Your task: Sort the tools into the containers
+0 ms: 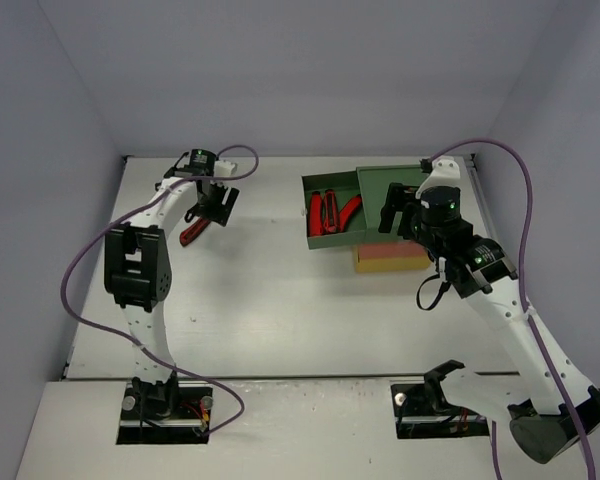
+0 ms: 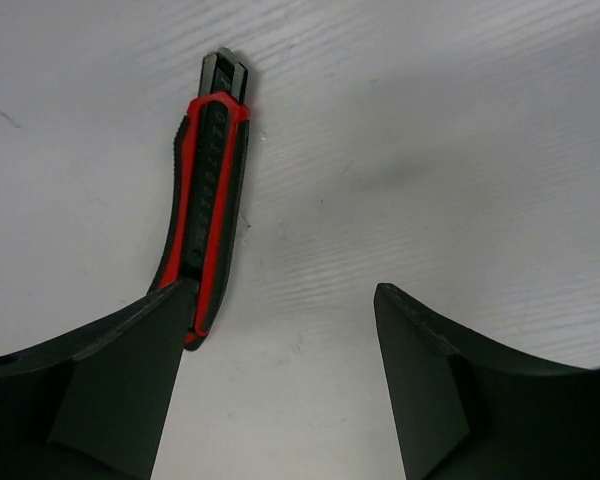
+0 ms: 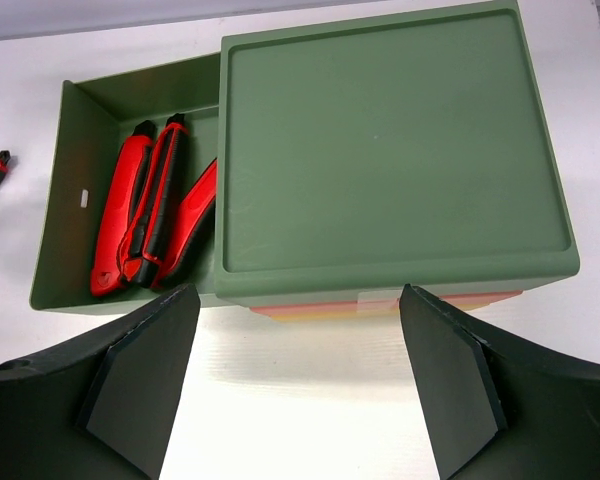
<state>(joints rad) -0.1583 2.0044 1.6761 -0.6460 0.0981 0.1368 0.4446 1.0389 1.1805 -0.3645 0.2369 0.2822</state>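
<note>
While both open, left claw (image 2: 285, 288) beside red knife (image 2: 208, 200), right claw (image 3: 298, 292) before green drawer (image 3: 56, 225).

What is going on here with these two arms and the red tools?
The left gripper hangs open over a red-and-black utility knife that lies on the table beside one finger, not gripped. The right gripper, open and empty, hovers by the stacked drawer unit. Its green top drawer is pulled out and holds several red-handled tools.
</note>
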